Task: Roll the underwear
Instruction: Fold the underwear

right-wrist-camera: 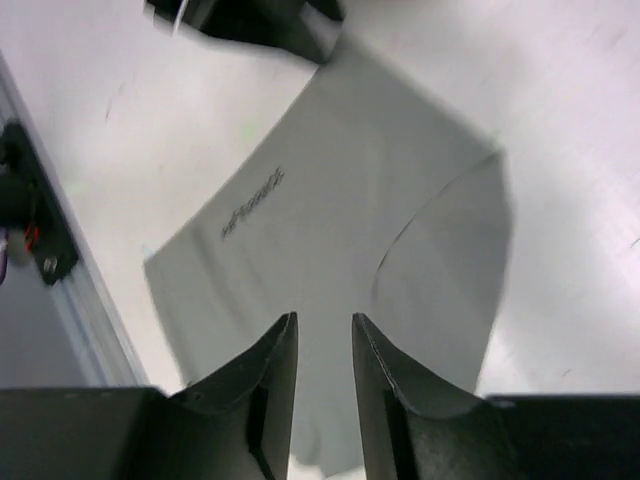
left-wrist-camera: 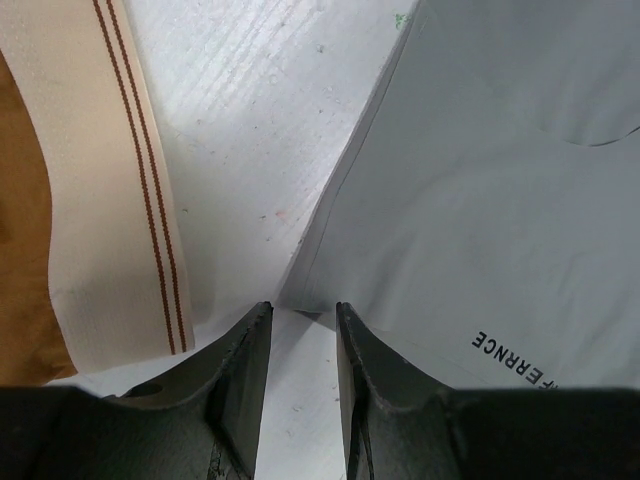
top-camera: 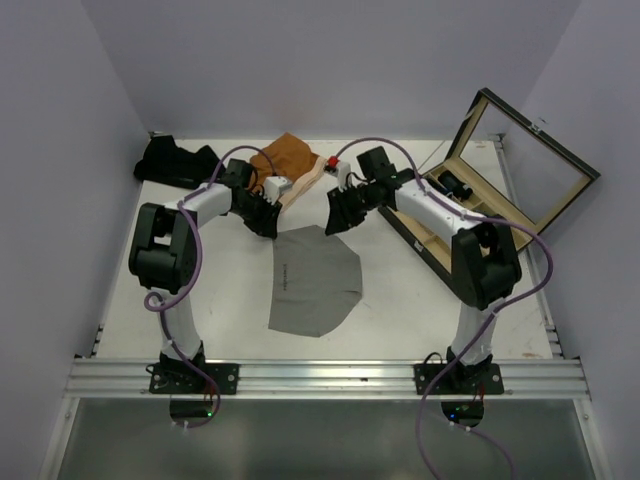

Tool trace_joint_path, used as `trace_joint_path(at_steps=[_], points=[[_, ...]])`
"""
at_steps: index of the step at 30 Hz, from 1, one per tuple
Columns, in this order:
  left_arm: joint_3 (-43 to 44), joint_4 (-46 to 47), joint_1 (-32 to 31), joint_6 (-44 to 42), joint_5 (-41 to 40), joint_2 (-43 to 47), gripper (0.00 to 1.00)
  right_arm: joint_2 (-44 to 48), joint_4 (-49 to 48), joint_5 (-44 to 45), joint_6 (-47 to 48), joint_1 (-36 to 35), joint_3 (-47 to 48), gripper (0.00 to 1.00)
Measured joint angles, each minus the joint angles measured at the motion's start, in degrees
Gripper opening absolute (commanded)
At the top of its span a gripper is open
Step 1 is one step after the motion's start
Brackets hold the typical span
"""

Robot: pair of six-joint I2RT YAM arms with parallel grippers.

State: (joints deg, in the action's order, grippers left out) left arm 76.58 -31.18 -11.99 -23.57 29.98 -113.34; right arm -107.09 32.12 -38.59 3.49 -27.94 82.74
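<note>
A light grey underwear lies spread flat on the white table, its far edge between my two grippers. My left gripper stands at its far left corner. In the left wrist view the left gripper is open, with bare table between the jaws and the grey underwear corner just ahead. My right gripper hovers over the far right corner. The right wrist view shows the right gripper open above the grey underwear, holding nothing. A rust-orange underwear with a cream waistband lies behind.
A dark heap of underwear sits at the far left of the table. A wooden compartment box with its glass lid raised stands along the right side.
</note>
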Motion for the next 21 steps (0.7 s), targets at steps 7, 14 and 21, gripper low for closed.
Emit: trace_joint_path(at_steps=[7,14,21], points=[[-0.13,1.62,0.0,1.03,0.31,0.0,0.34,-15.04,-1.18,1.29,0.2,1.42,15.8,0.48],[-1.64,2.89,0.0,2.08,0.5,0.0,0.33,-24.04,-1.46,3.72,0.81,0.85,18.49,0.41],[-3.34,4.87,0.0,2.64,1.14,0.76,0.33,-24.41,-6.93,6.6,0.37,0.85,18.03,0.38]])
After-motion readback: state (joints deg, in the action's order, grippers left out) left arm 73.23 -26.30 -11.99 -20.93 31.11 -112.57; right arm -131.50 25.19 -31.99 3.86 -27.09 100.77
